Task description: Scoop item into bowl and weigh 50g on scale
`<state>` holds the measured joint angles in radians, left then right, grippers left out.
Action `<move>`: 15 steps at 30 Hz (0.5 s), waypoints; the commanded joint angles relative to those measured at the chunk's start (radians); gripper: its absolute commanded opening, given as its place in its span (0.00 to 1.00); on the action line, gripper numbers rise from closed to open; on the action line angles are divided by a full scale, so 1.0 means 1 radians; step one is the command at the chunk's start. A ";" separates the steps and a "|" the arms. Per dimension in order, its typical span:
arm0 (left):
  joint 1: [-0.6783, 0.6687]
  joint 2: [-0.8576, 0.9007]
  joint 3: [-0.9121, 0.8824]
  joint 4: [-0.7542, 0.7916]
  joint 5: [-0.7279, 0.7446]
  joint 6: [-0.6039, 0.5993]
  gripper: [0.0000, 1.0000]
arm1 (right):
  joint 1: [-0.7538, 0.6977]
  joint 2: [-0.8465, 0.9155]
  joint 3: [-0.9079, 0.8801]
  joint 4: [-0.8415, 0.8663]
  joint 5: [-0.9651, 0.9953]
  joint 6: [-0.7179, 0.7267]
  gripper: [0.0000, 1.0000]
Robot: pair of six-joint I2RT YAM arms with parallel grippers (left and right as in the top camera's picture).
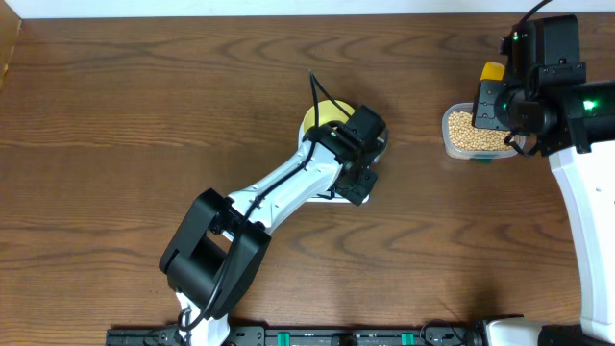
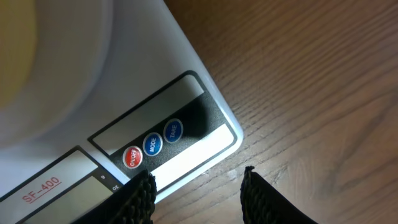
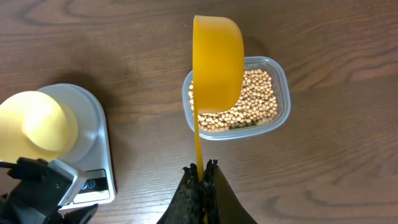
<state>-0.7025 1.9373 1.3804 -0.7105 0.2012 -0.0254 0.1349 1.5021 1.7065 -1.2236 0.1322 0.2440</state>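
In the left wrist view the left claw point(image 2: 199, 177) is hanging spread, one finger point(image 2: 138, 200) over the front edge of the scale point(image 2: 205, 134) and the other over bare desk point(image 2: 311, 74). Just beyond, the red button point(image 2: 133, 157) and the blue buttons point(image 2: 152, 144) are showing plainly. The overhead view is hiding them under the left arm point(image 1: 288, 187). The scale's front panel is running diagonally, from lower left to upper right.

In the right wrist view the right claw point(image 3: 202, 168) is pinching the thin handle of the yellow spoon point(image 3: 217, 62). The spoon's long axis is pointing straight up the frame, with its cup turned on edge over the left end of the clear tub point(image 3: 281, 74). The beans point(image 3: 255, 99) are lying in that tub; whether any are in the cup I cannot tell. At far left the bowl point(image 3: 37, 124) is sitting on the scale – well apart from the tub.
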 commanded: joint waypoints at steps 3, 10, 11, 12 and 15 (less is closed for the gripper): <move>-0.001 0.016 -0.047 0.013 -0.055 0.033 0.47 | -0.003 -0.026 0.019 -0.003 0.000 -0.013 0.01; -0.001 0.016 -0.056 0.031 -0.079 0.052 0.47 | -0.003 -0.026 0.019 -0.002 -0.016 -0.013 0.01; -0.001 0.016 -0.057 0.035 -0.083 0.052 0.47 | -0.003 -0.026 0.019 -0.002 -0.022 -0.013 0.01; -0.001 0.016 -0.060 0.043 -0.083 0.056 0.47 | -0.003 -0.026 0.019 -0.002 -0.029 -0.013 0.01; -0.001 0.016 -0.069 0.056 -0.083 0.056 0.48 | -0.003 -0.028 0.019 -0.001 -0.037 -0.013 0.01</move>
<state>-0.7025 1.9377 1.3296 -0.6605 0.1410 0.0090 0.1349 1.5021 1.7065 -1.2236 0.1097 0.2440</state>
